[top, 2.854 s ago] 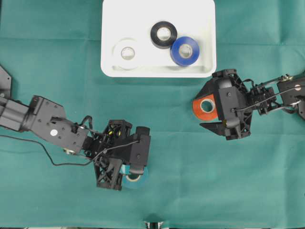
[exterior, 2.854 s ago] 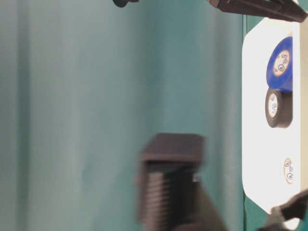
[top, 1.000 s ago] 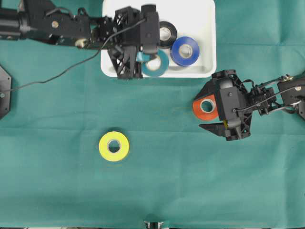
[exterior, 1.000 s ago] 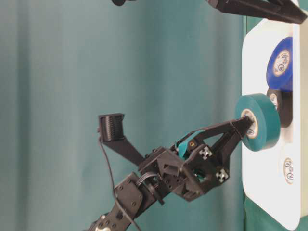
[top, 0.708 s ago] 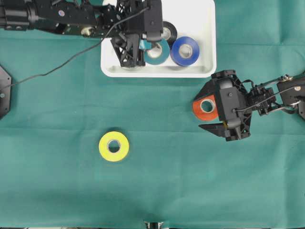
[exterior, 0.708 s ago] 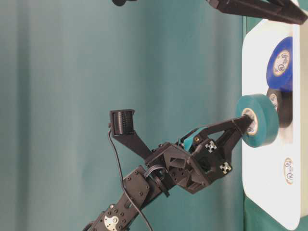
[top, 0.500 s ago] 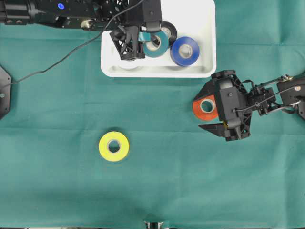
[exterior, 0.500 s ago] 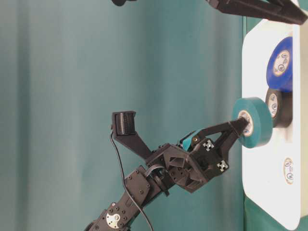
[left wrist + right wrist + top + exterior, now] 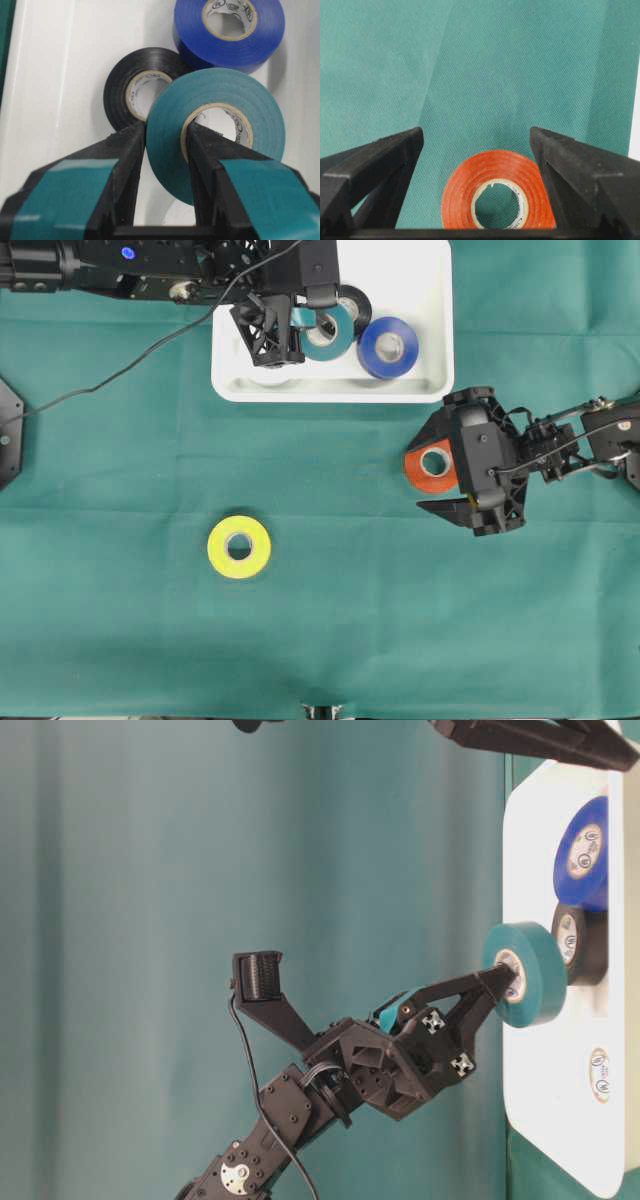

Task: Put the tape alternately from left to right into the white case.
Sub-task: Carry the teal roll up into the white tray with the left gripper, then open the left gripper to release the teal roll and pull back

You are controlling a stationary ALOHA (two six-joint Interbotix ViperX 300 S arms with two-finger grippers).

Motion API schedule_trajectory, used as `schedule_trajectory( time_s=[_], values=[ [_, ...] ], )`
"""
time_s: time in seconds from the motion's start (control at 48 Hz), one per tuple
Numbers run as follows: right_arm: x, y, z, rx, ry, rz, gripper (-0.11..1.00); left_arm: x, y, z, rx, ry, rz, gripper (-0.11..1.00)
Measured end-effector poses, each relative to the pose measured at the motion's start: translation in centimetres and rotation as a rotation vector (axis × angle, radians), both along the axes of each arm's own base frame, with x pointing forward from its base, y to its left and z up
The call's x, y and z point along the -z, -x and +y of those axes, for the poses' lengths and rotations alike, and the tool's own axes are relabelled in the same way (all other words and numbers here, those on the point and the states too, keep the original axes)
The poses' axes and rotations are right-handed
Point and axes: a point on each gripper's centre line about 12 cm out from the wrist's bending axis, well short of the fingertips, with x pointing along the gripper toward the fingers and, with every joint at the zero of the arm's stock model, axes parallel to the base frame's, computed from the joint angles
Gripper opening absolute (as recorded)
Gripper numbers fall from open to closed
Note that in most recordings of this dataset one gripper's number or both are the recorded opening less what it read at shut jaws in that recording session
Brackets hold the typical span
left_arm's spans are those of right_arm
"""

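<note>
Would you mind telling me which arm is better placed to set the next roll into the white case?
The left. Its claw is shut on the teal roll, held above the white case. The right claw is open around the orange roll, which lies on the cloth outside the case.

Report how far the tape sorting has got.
Done: the black roll and blue roll lie in the white case. In hand: the left gripper holds the teal roll above the case. Left: the orange-red roll between the open right gripper and the yellow roll.
</note>
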Motion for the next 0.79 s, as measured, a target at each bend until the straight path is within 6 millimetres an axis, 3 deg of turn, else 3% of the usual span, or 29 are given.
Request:
schedule_trajectory(
  time_s=[0.083, 0.25, 0.354, 0.792],
  values=[
    [0.0, 0.0, 0.0, 0.0, 0.0, 0.0, 0.76, 0.0, 0.0, 0.0, 0.0, 0.0, 0.0, 0.32],
    [0.0, 0.0, 0.0, 0.0, 0.0, 0.0, 0.76, -0.01, -0.01, 0.0, 0.0, 0.0, -0.001, 0.8],
    [0.0, 0.0, 0.0, 0.0, 0.0, 0.0, 0.76, -0.01, -0.01, 0.0, 0.0, 0.0, -0.001, 0.98],
    [0.0, 0.0, 0.0, 0.0, 0.0, 0.0, 0.76, -0.01, -0.03, -0.06, 0.002, 0.0, -0.001, 0.99]
  ],
)
